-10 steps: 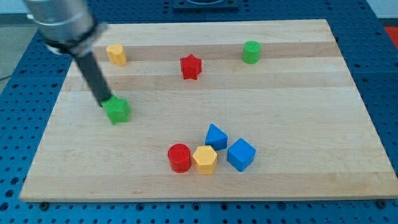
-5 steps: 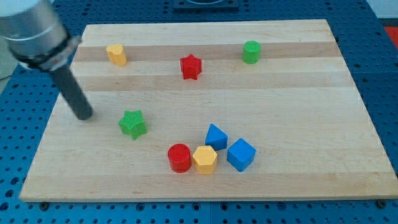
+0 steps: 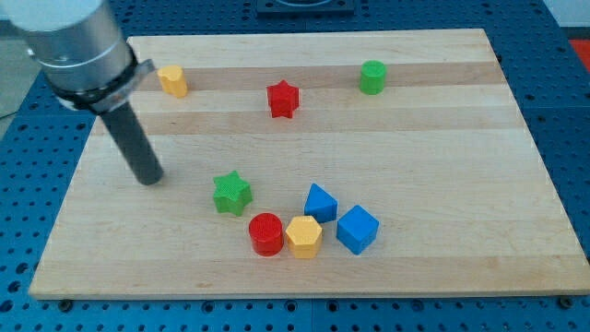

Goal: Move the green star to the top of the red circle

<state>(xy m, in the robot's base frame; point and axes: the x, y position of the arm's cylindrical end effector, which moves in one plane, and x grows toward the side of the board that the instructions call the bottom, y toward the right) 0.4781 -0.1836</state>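
The green star (image 3: 231, 193) lies on the wooden board (image 3: 442, 138), just up and to the left of the red circle (image 3: 265, 232), with a small gap between them. My tip (image 3: 149, 179) is on the board to the left of the green star, well apart from it. The dark rod rises from the tip toward the view's top left.
A yellow hexagon (image 3: 303, 236) touches the red circle's right side. A blue block (image 3: 320, 202) and a blue cube (image 3: 357, 229) sit right of it. A red star (image 3: 283, 99), a green cylinder (image 3: 372, 77) and a yellow block (image 3: 171, 80) lie near the top.
The green star has slid down and to the right, from mid-left to beside the red circle. My tip pulled back left off the star, then moved a little right and down.
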